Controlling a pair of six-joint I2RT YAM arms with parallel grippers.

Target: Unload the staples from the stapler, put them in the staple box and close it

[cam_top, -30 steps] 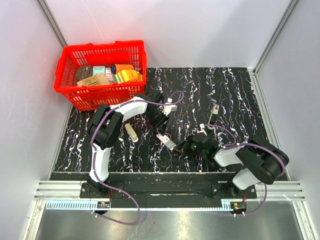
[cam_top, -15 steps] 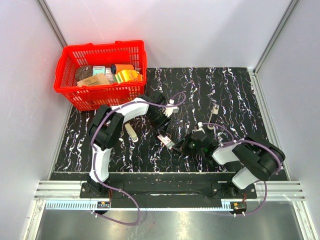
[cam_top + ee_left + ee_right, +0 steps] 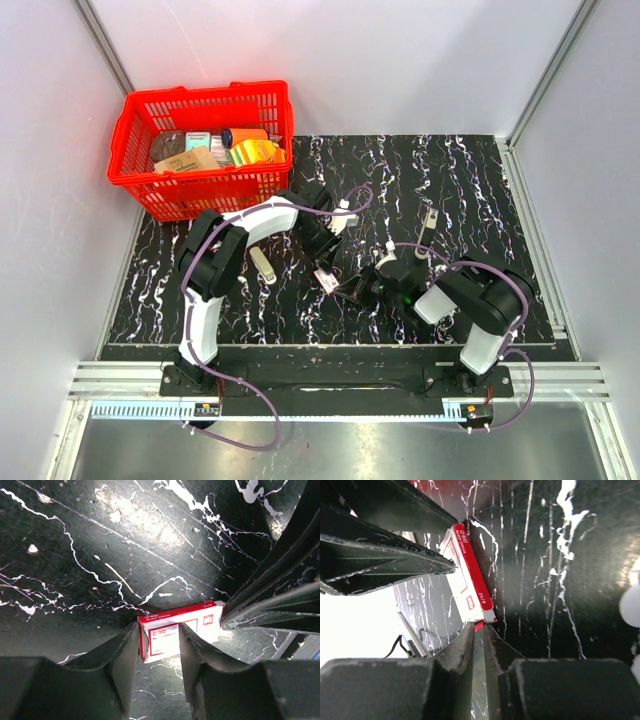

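- Two grippers on one item. The left gripper (image 3: pixel 158 632) has one finger at the near end of the staple box (image 3: pixel 467 577) and the other against its white face, clamping it. Its jaws have eased inward a touch over the last second.
- The right gripper (image 3: pixel 479 627) is pinched shut. A sliver of the box's red end flap is caught between its tips, at the 6 o'clock end of the box in the right wrist view.
- Change: the right arm has folded in toward 9 o'clock, with its elbow drawn well away from the 3 o'clock edge of the mat (image 3: pixel 460 180). The box crept only slightly toward 10 o'clock, and the left arm has barely moved.
- The box sits a little toward 7 o'clock from the mat's centre. Cannot tell whether it rests on the mat or hangs just above it.
- The pale oblong I take to be the stapler (image 3: pixel 263 266) lies near the box at its 9 o'clock, apart from both grippers. It is too small to tell whether it is open.
- Judgement: the effort is going into the box flap, so unloading the stapler looks not yet begun.
- Further out, a small metal piece (image 3: pixel 430 219) lies at 2 o'clock and the red basket (image 3: pixel 205 94) at 10 o'clock.
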